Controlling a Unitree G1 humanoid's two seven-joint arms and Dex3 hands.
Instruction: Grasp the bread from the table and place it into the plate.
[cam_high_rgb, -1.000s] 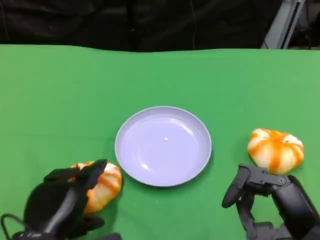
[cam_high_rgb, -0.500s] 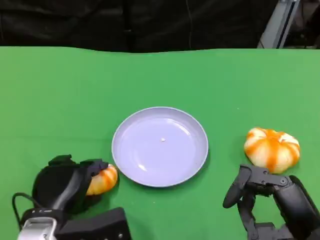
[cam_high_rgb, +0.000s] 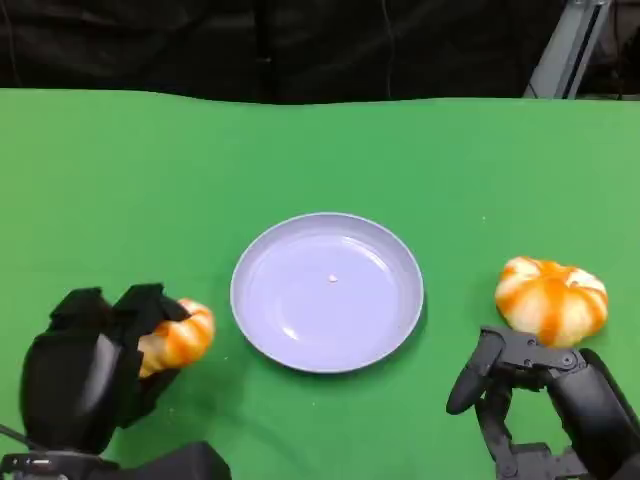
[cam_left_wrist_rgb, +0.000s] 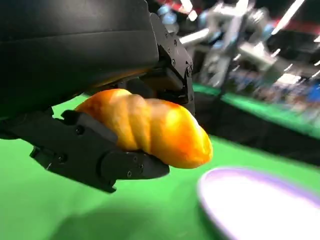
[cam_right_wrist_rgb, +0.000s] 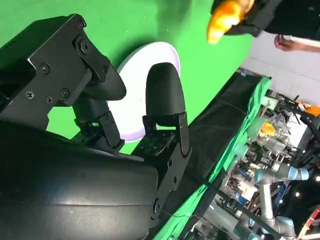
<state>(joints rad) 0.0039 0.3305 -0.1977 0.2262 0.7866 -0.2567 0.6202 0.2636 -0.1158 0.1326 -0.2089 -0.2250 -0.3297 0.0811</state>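
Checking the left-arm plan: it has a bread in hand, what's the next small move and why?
Probably carry it toward the plate. The left hand grips one bread, in the wrist view off the cloth, beside the plate, not over it. The right hand is nearly closed near the other bread.

We are in a robotics lab: the table (cam_high_rgb: 300, 150) wears a bright green cloth against a black curtain (cam_high_rgb: 250, 45) along the top of the frame, and at the lower right of the right wrist view another robot arm (cam_right_wrist_rgb: 272, 182) stands among cluttered benches.
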